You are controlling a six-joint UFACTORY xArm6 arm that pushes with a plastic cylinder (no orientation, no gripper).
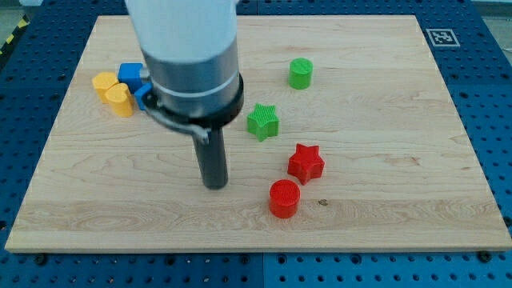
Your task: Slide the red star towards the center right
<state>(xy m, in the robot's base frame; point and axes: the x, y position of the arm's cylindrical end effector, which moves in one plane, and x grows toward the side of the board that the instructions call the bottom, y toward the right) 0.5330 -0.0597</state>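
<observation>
The red star [306,162] lies on the wooden board [400,144], a little below and right of the middle. My tip [214,185] touches the board well to the star's left, apart from it. A red cylinder [284,198] sits just below and left of the star. A green star [262,122] lies above and left of the red star.
A green cylinder [301,73] stands near the view's top centre. At the upper left are a yellow block [104,82], a yellow heart-like block [120,100] and blue blocks [130,74], partly hidden behind the arm's body. A marker tag [441,37] sits at the top right corner.
</observation>
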